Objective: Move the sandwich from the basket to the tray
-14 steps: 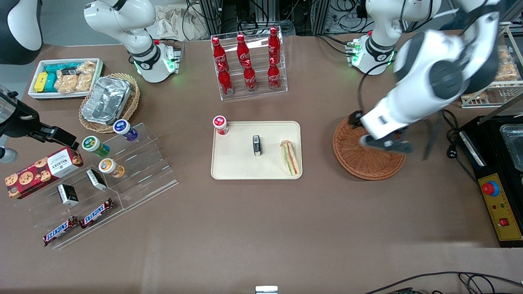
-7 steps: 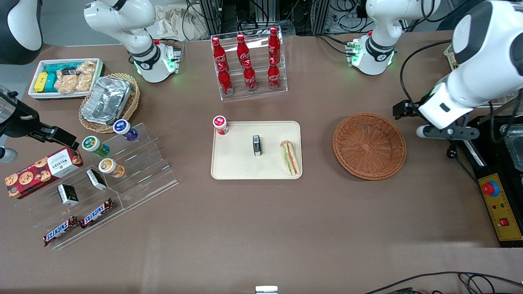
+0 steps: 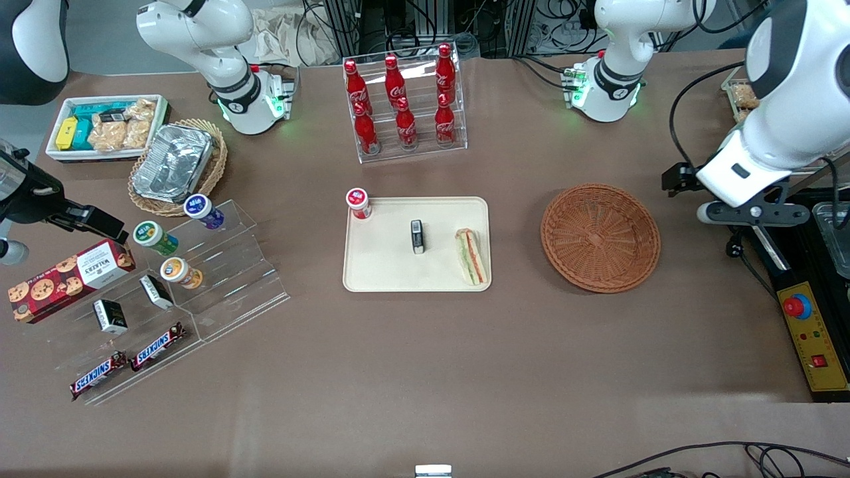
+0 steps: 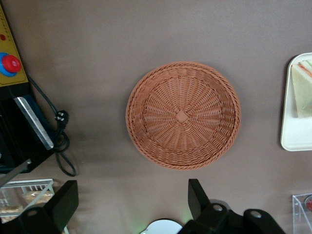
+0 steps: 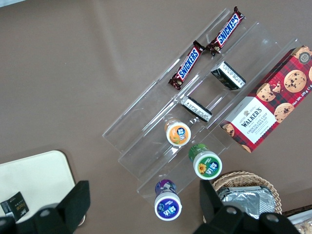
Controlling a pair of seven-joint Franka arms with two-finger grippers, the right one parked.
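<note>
The sandwich (image 3: 471, 257) lies flat in the cream tray (image 3: 385, 272), along the short edge closest to the basket; the wrist view catches its corner (image 4: 302, 90) and the tray's rim (image 4: 291, 139). The round reddish-brown basket (image 3: 600, 237) holds nothing, and its whole woven floor (image 4: 183, 115) shows. My gripper (image 3: 754, 214) hangs raised beside the basket, toward the working arm's end of the table, over the edge of a black machine. It is open, with its black fingers (image 4: 66, 201) set wide apart and only bare table between them (image 4: 131, 197).
A small black box (image 3: 417, 236) and a red-capped jar (image 3: 358, 202) also stand in the tray. A rack of cola bottles (image 3: 404, 99) is farther from the camera. A yellow control panel with a red button (image 3: 807, 325) and a black cable (image 4: 61, 141) lie near my gripper.
My gripper has swung off the basket toward the working arm's end of the table and risen. The sandwich has stayed in the tray.
</note>
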